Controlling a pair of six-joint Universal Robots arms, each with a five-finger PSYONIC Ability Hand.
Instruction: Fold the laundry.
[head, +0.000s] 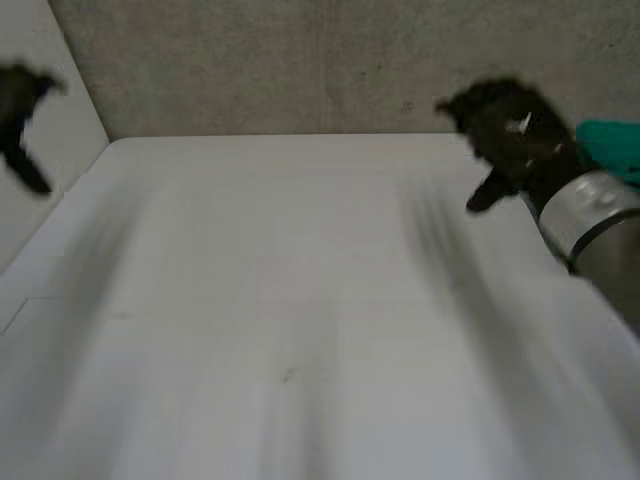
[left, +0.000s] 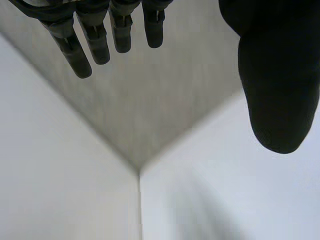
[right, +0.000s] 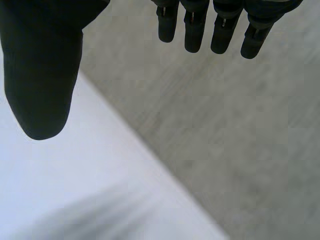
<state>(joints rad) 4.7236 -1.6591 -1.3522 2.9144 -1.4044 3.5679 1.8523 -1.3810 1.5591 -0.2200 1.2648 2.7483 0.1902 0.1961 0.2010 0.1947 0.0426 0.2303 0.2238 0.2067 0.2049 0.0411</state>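
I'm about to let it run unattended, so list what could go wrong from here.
1. The left hand is raised and open, close to the white side panel; a wide swing could strike it.
2. The right hand, also open, is up by the concrete back wall at the table's far edge; reaching further back risks a knock.
3. Both hands hold nothing, so a grasp made at this height would likely close on air.

A: Left hand (left: 275, 75), state?
B: Spread wide. Fingers (left: 97, 47) straight, side by side; thumb (left: 277, 100) well apart from them (all black, rounded tips).
A: Beyond the fingertips?
B: Grey wall (left: 150, 110), narrowing to a corner. White side panel (left: 55, 180) on the fingers' side, white table (left: 225, 200) under the thumb. Panel and table meet at a straight seam.
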